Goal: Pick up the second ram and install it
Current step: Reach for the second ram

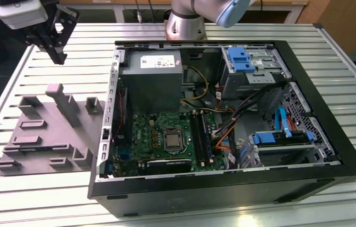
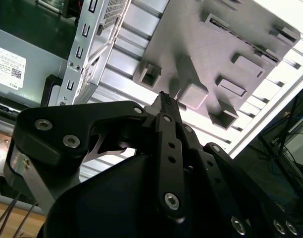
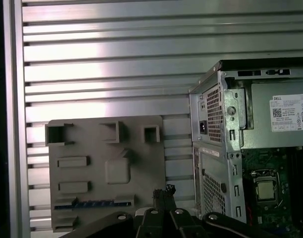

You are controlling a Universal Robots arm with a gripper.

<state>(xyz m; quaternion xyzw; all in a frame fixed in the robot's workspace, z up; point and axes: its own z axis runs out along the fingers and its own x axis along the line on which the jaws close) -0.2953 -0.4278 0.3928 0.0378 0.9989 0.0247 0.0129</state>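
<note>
Gripper (image 1: 58, 57) hangs at the upper left of the exterior view, high over the slatted table (image 1: 39, 194), its fingers clenched together on nothing. Below it in that frame, at the left, lies the grey tray (image 1: 55, 142) with its upright blocks (image 1: 64, 101). The ram (image 3: 94, 203), a thin dark stick, rests in a long groove along one edge of the tray, as the first wrist view shows. The gripper is well apart from it and touches nothing.

Toward the exterior view's right, the open case (image 1: 228, 191) sits in the middle of the frame. The power supply (image 1: 151, 75) is at its top and the board (image 1: 143, 135) lies beneath that. The processor (image 1: 173, 140) is at the board's centre, with the memory slots (image 1: 200, 135) just beside it.

The pick-up appears not yet begun. Done well, it would seem to call for fingers opened only a little wider than the stick and set square to its length near the middle. They should be lowered straight so they pass clear of the blocks. A centred hold should keep so slim a card from tilting or twisting as it leaves the groove. A grip near one end could lever it against the groove's wall.
</note>
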